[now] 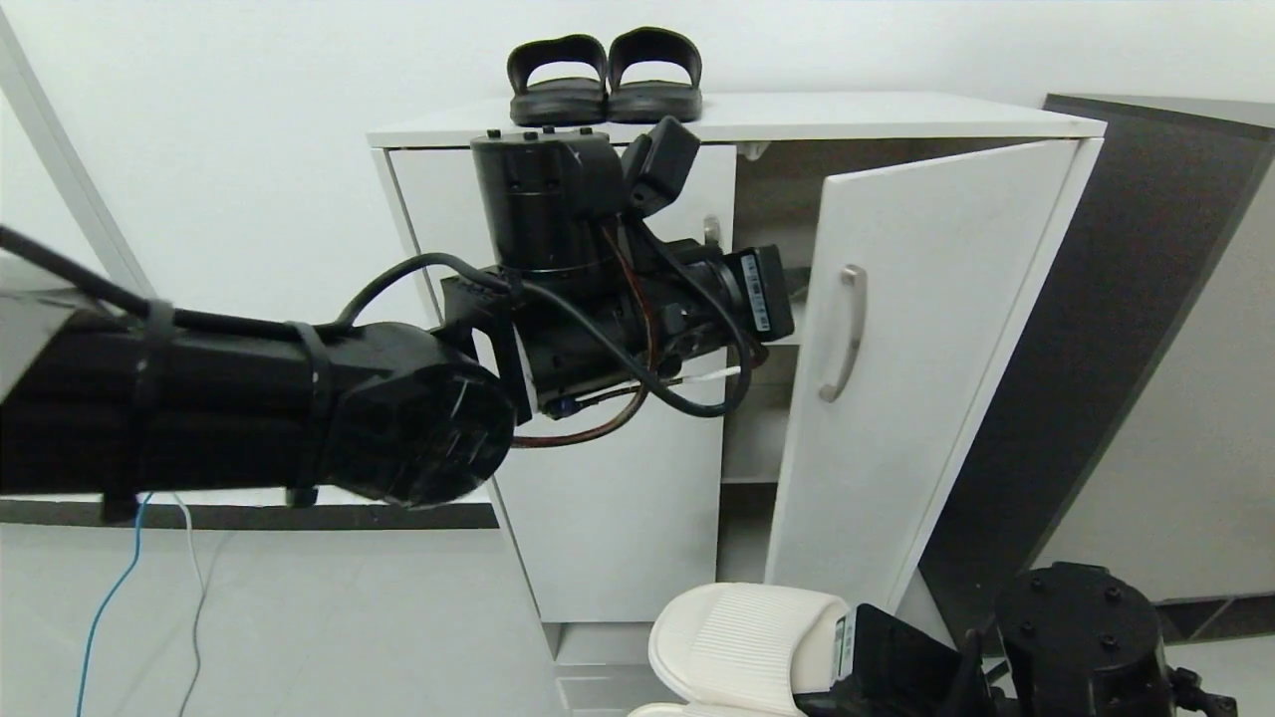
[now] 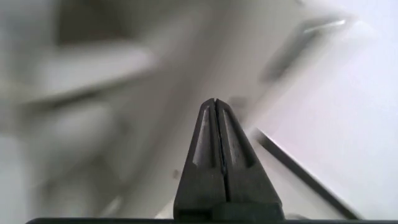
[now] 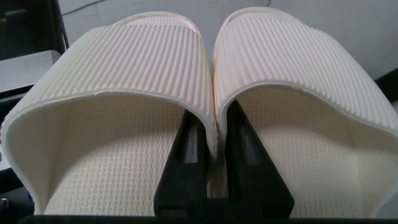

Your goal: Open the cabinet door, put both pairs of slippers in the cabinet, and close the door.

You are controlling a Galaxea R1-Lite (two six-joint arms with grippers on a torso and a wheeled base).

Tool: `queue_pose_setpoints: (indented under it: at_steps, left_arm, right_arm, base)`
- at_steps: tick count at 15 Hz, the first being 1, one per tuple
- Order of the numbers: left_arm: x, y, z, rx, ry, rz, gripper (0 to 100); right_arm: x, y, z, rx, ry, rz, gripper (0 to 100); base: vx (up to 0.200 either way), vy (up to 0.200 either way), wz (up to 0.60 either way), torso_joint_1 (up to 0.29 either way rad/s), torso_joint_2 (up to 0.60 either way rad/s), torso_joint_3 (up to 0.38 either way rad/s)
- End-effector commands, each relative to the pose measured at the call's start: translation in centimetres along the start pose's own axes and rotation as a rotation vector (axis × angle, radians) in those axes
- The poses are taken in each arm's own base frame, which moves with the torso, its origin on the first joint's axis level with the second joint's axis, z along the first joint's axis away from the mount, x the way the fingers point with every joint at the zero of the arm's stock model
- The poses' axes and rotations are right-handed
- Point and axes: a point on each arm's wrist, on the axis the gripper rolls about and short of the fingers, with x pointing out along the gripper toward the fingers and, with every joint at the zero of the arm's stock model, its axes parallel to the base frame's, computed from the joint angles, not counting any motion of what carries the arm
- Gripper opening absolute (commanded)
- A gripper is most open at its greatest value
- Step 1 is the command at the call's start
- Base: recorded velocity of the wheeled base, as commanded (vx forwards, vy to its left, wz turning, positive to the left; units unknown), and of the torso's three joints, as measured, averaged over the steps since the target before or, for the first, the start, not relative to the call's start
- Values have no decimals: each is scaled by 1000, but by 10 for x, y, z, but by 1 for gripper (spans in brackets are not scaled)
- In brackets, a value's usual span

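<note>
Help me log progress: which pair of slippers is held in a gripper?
The cream ribbed slippers, pinched by their inner edges in the right gripper; the black rubber slippers sit on the white cabinet top.

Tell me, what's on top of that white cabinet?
A pair of black slippers sits side by side on the cabinet, toward its left. The surface behind them is a white wall.

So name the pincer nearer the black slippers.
Left. The left pincer is up at the cabinet front below the black slippers; the right pincer is low, holding the white slippers.
</note>
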Motion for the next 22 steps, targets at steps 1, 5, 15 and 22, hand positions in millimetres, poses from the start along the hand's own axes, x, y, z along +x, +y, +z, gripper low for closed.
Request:
queue_pose_setpoints:
  at_steps: [1, 5, 15, 22]
  left_arm:
    - [-12, -17, 7, 22, -15, -34, 0]
    - [-15, -17, 7, 38, -16, -26, 0]
    - [-183, -1, 2, 156, -62, 264, 0]
    - [-320, -40, -49, 218, -89, 696, 0]
  right_arm:
    - [0, 1, 0, -1, 1, 4, 0]
    - [1, 0, 1, 2, -2, -6, 0]
    - [7, -27, 2, 45, -7, -97, 0]
    - [10, -43, 1, 74, -8, -145, 0]
  base:
    - [-200, 0, 0, -2, -2, 7]
    - [-50, 0, 0, -2, -1, 2]
    - [0, 0, 0, 0, 0, 0]
    - [0, 0, 0, 0, 0, 0]
